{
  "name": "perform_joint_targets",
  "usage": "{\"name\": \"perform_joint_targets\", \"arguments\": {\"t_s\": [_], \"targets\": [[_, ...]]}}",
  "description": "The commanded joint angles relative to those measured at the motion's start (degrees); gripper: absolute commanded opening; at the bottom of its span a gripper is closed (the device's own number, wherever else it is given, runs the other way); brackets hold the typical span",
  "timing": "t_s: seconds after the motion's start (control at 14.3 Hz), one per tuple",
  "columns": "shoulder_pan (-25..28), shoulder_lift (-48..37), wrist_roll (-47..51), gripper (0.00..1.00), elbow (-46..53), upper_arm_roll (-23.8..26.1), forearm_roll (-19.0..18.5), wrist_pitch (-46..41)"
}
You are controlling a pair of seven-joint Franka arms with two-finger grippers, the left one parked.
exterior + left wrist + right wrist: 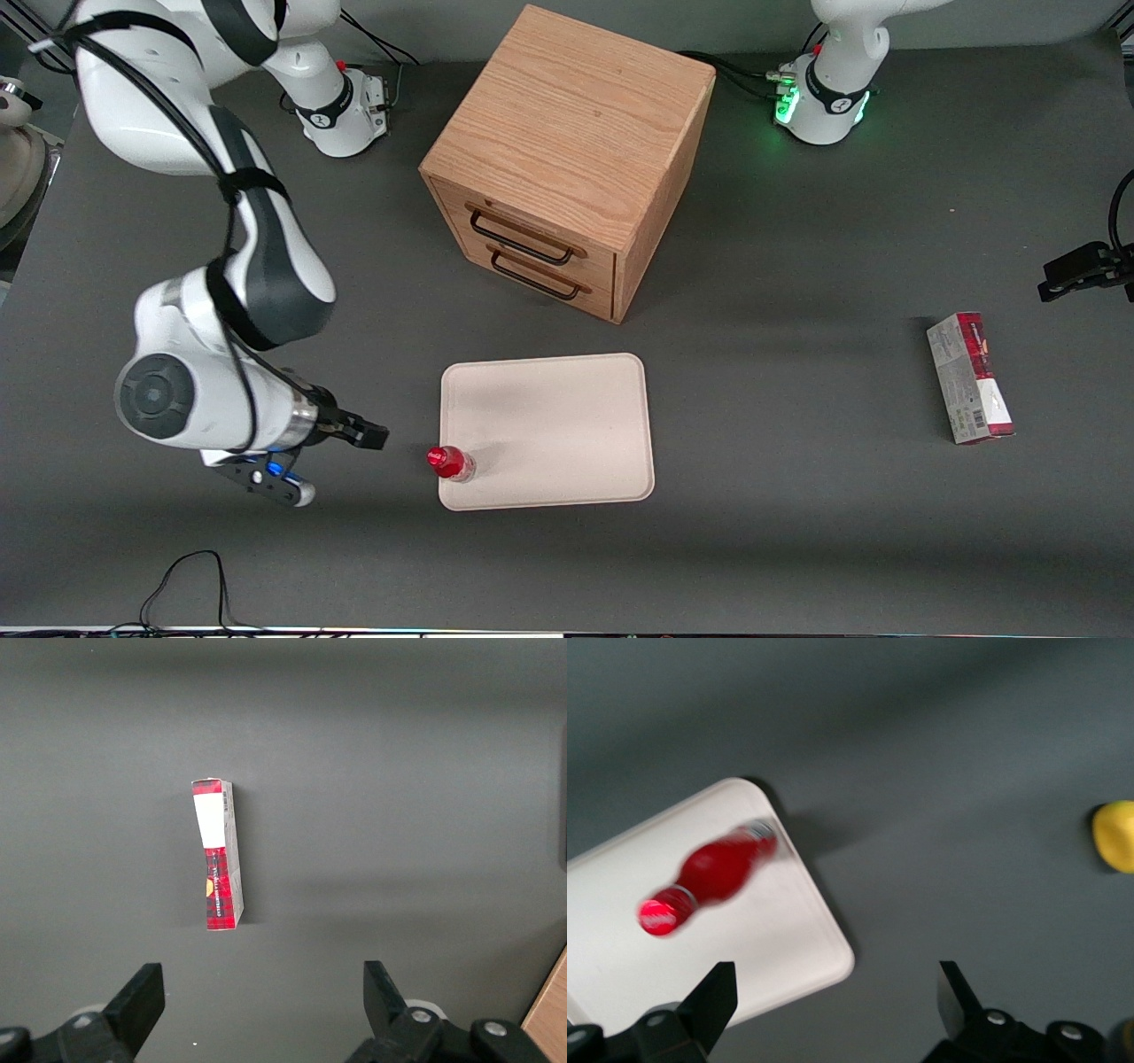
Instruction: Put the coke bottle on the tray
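Dark grey tabletop surrounds the cream-white rectangular tray (567, 416), where the small red coke bottle (452, 462) stands near one corner. My gripper (376, 436), fingers spread wide and empty, sits lower left in the front view; I should retreat straight, away from the bottle.

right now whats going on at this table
The right arm's gripper is open and empty, just off the tray's edge toward the working arm's end of the table. The coke bottle stands upright on the cream tray, at its corner nearest the gripper, so the placing looks done. A wooden drawer cabinet sits farther from the camera than the tray, and a red-and-grey carton lies toward the parked arm's end.
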Motion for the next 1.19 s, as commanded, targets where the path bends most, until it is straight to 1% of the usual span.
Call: {"name": "perform_joint_targets", "arguments": {"t_s": [0.0, 0.14, 0.35, 0.7, 0.84, 0.98, 1.05, 1.12], "targets": [[-3.51, -10.43, -7.33, 1.00, -13.59, -0.20, 2.31, 0.80], [-4.84, -15.09, -10.85, 1.00, -19.56, -1.24, 2.58, 1.06], [-4.49, -21.07, -18.14, 1.00, -26.07, -5.72, 5.83, 1.50], [-4.23, -36.88, -28.25, 1.00, -41.36, -10.65, 5.92, 1.59], [-3.27, -43.04, -32.64, 1.00, -46.55, -12.49, 5.92, 1.59], [0.41, -45.34, -35.64, 1.00, -47.28, -17.84, 5.22, 0.63], [1.48, -46.39, -36.70, 1.00, -47.19, -19.26, 4.87, -0.34], [1.40, -47.01, -36.97, 1.00, -46.84, -19.44, 3.82, -1.04]]}}
